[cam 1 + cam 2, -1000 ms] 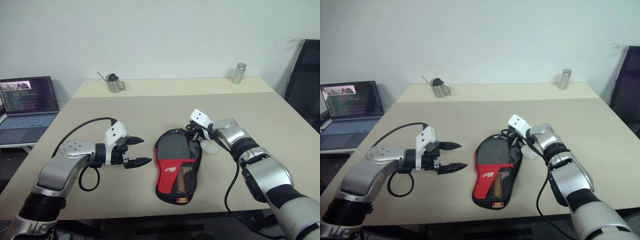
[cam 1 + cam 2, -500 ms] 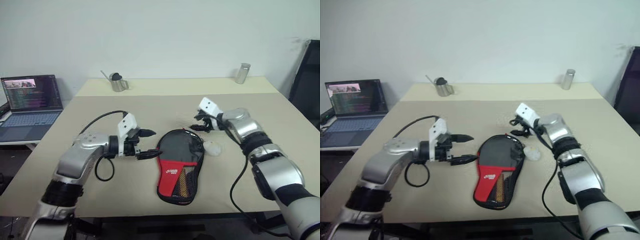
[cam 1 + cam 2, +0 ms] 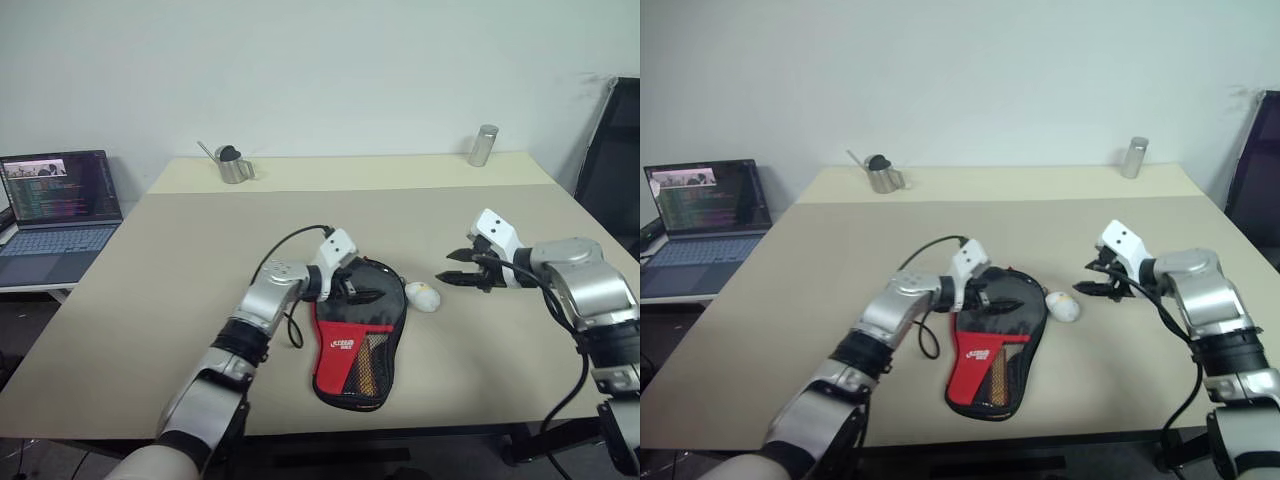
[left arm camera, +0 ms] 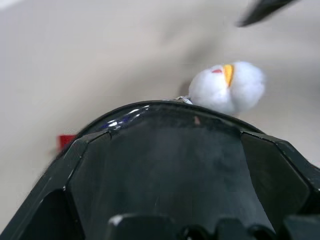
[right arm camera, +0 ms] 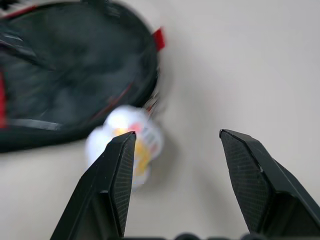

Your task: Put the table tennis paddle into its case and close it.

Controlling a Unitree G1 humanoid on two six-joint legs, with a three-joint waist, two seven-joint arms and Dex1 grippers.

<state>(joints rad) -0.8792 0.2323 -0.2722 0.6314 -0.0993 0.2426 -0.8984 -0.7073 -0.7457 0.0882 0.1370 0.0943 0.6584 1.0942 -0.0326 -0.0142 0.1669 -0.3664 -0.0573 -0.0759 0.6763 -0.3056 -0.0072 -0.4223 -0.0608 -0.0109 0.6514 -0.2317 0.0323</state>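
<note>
Your inventory, nearest item first:

Item 1, the case [image 3: 355,340]: lay flat on the near half of the table [image 3: 180,270], red lower part toward you, rounded dark end away. You could see a tan and red handle through the mesh pocket, so the table tennis paddle [image 3: 364,366] sat inside it; whether the zip was fully drawn you could not tell.

Item 2, your left gripper [image 3: 362,286]: reached across over the upper left rim of the case, its 2 black fingers spread apart, clamped on nothing you could make out.

Item 3, a small white fluffy charm [image 3: 422,296] with an orange mark: lay on the table just beside the case's upper right edge.

Item 4, your right gripper [image 3: 458,270]: hung right of the charm, apart from it, fingers parted and empty.

Item 5, an open laptop [image 3: 55,212]: stood off the table's left side.

Item 6, a metal cup [image 3: 232,165]: far left of the table.

Item 7, a metal cylinder [image 3: 483,146]: far right
</note>
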